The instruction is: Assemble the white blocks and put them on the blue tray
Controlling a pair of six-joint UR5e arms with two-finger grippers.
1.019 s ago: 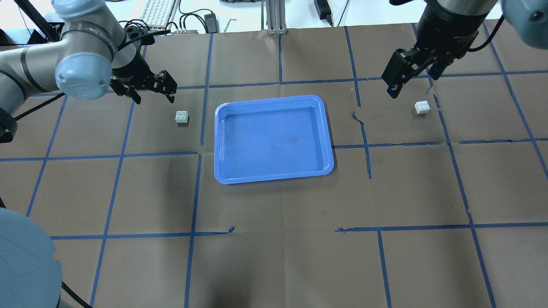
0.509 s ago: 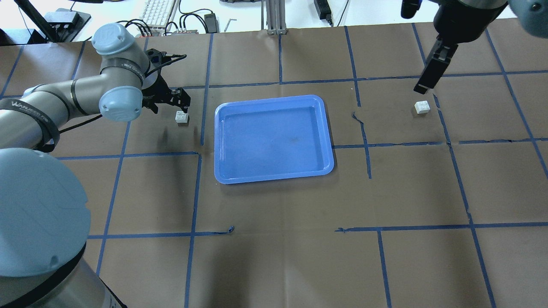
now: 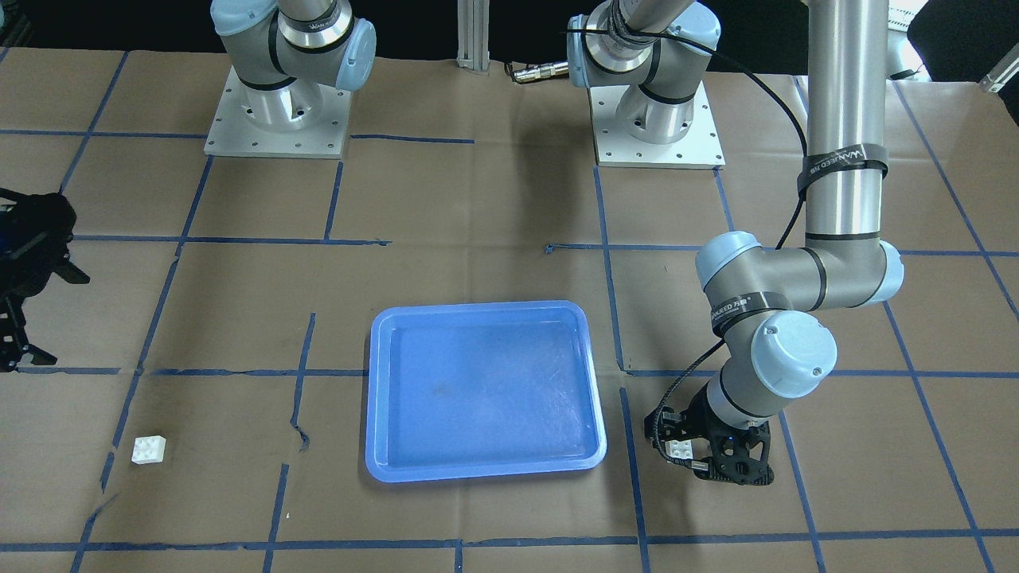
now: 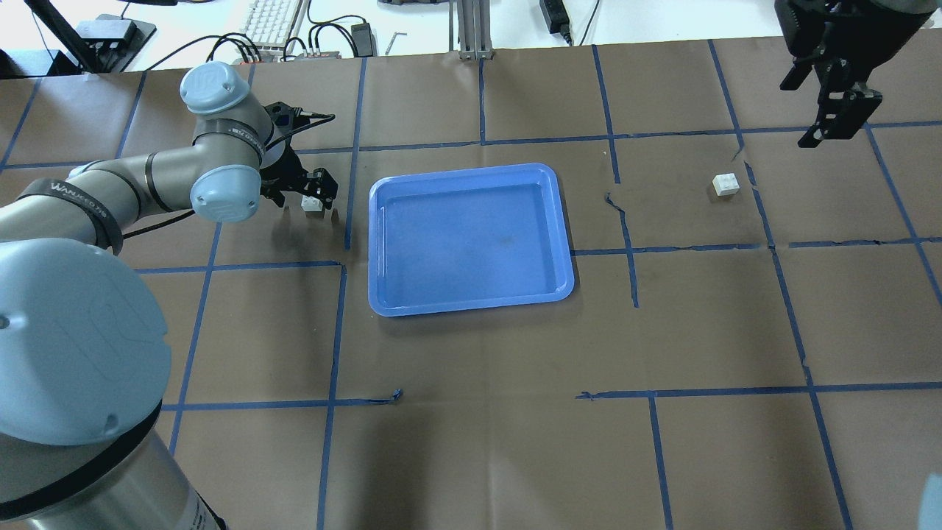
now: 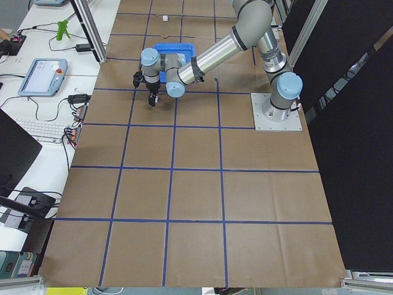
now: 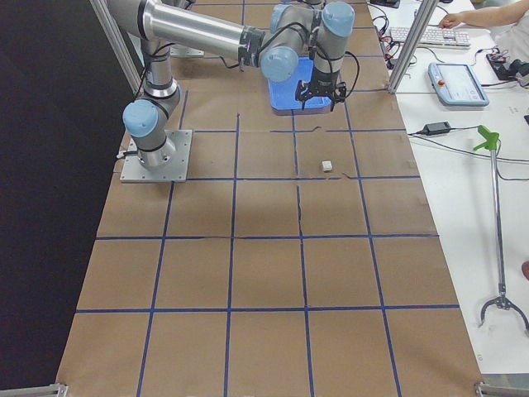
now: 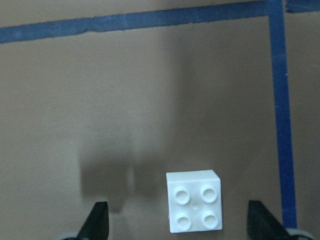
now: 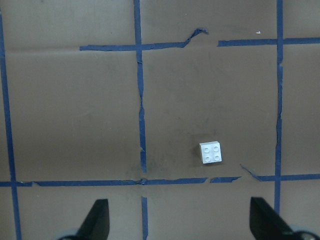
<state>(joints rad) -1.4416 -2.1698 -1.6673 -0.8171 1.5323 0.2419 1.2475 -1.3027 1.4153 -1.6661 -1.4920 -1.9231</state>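
Note:
One white block (image 4: pixel 313 204) lies on the paper left of the blue tray (image 4: pixel 471 239). My left gripper (image 4: pixel 309 196) is low over it and open, one finger on each side; the left wrist view shows the block (image 7: pixel 194 201) between the fingertips (image 7: pixel 97 222), apart from both. The front view shows the same gripper (image 3: pixel 700 458) and block (image 3: pixel 679 450). The other white block (image 4: pixel 726 184) lies right of the tray. My right gripper (image 4: pixel 839 121) hangs high, beyond and right of it, open and empty; its wrist view shows that block (image 8: pixel 211 153) far below. The tray (image 3: pixel 482 390) is empty.
The table is covered in brown paper with a grid of blue tape (image 4: pixel 625 243), torn in places. A keyboard and cables (image 4: pixel 272 22) lie past the far edge. The arm bases (image 3: pixel 275 119) stand on the robot's side of the table.
My left gripper has come down and right until its fingers straddle the left block. My right gripper has swung down and to the right, away from the right block.

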